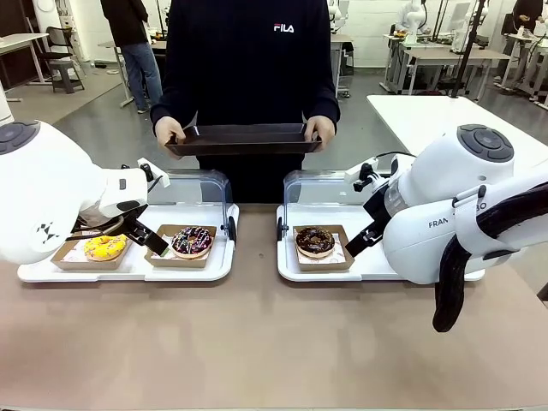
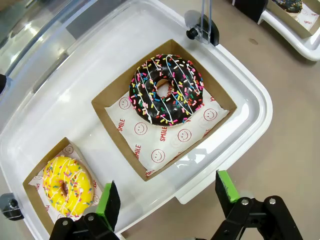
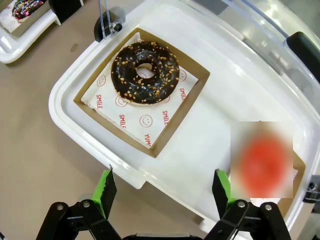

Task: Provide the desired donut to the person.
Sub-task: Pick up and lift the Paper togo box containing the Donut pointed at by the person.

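The left tray [image 1: 137, 269] holds two boxed donuts: a yellow donut [image 2: 66, 184] at its outer end and a sprinkled donut [image 2: 166, 90] at its inner end. The left gripper [image 2: 167, 192] hovers above this tray's near rim, between the two, jaws wide and empty. Just beside the left tray, the right tray [image 1: 289, 271] carries a nut donut [image 3: 145, 72]. The right gripper [image 3: 164, 184] hangs over it, also wide and empty. Beyond the gap between the two trays, the person [image 1: 248, 68] holds a dark tray [image 1: 244, 139].
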`<action>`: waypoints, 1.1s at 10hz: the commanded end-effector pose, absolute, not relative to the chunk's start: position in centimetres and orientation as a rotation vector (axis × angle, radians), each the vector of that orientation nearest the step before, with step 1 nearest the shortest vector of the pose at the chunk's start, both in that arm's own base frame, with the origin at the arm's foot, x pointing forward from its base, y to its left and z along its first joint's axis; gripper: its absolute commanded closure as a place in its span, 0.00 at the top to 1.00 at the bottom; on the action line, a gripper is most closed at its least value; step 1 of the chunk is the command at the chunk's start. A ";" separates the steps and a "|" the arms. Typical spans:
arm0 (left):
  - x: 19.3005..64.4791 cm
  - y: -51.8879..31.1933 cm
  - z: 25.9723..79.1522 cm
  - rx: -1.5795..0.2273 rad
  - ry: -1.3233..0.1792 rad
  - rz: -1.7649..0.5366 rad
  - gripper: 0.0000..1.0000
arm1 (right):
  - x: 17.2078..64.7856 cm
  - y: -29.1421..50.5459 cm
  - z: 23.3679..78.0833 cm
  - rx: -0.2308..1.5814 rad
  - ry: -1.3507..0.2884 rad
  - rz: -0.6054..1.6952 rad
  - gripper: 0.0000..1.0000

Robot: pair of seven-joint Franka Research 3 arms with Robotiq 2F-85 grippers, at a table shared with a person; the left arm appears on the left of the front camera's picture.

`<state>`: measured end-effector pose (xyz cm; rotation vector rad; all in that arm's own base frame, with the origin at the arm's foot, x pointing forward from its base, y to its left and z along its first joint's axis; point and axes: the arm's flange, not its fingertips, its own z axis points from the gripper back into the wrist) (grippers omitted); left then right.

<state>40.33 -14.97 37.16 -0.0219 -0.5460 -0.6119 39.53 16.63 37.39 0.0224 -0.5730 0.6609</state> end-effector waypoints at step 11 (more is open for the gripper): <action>31.0 0.8 45.3 -0.322 -0.629 -0.868 1.00 | 37.3 -0.1 50.7 0.222 -0.673 1.102 1.00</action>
